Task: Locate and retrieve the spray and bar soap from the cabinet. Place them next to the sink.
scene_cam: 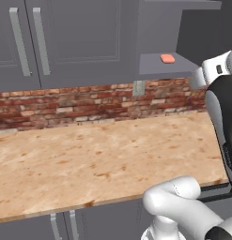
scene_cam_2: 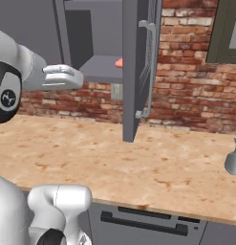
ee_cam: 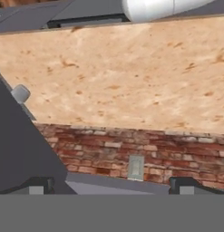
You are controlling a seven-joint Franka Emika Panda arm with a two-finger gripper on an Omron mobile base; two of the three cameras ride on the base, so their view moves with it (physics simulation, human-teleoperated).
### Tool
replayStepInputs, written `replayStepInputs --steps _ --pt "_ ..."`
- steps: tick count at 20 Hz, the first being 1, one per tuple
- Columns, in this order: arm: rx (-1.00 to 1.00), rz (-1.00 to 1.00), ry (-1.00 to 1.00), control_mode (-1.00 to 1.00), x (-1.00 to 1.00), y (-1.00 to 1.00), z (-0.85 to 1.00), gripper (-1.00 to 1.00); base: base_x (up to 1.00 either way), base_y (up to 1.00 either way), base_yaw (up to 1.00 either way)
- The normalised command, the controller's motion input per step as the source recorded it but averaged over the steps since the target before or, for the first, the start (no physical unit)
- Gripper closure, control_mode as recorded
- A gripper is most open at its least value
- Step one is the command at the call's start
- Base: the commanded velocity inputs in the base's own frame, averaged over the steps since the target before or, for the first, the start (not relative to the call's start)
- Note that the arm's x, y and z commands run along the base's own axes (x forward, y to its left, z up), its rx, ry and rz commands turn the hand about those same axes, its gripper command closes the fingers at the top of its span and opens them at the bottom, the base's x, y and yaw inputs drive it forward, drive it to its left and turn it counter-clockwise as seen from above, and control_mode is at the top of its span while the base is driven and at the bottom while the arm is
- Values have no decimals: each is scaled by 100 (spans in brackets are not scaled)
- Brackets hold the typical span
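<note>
The bar soap (scene_cam: 167,58), a small salmon-pink bar, lies on the grey shelf (scene_cam: 157,67) of the open cabinet. In the right base view a sliver of the bar soap (scene_cam_2: 119,62) peeks out behind the swung-open door (scene_cam_2: 136,72). My gripper (ee_cam: 111,186) is open with nothing between its fingertips, just in front of and slightly below the shelf edge. My white hand (scene_cam_2: 62,76) hovers left of the shelf. The spray (scene_cam_2: 232,160), a pale grey bottle, stands on the counter at the far right, cut off by the frame edge.
The open door with its long silver handle (scene_cam_2: 150,67) juts out over the counter (scene_cam: 103,159), right of the shelf. Closed grey doors (scene_cam: 65,37) hang to the left. A brick backsplash (scene_cam: 89,101) with a wall outlet (scene_cam: 138,87) runs below.
</note>
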Motion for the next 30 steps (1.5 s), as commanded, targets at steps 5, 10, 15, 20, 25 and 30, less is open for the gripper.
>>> replayStepInputs --steps 5,10,15,20,25,30 --pt "0 -19 0 -100 40 3 -5 -100 0 0 0" --pt "3 -19 0 -100 58 1 -16 -100 0 0 0" --pt "7 2 1 -100 65 0 -30 -100 0 0 0" --pt "5 8 -5 -100 48 -5 -1 -100 0 0 0" --pt "9 3 -14 -100 39 -11 -3 -100 0 0 0" --pt "0 -1 4 -100 24 -2 4 -100 0 0 0"
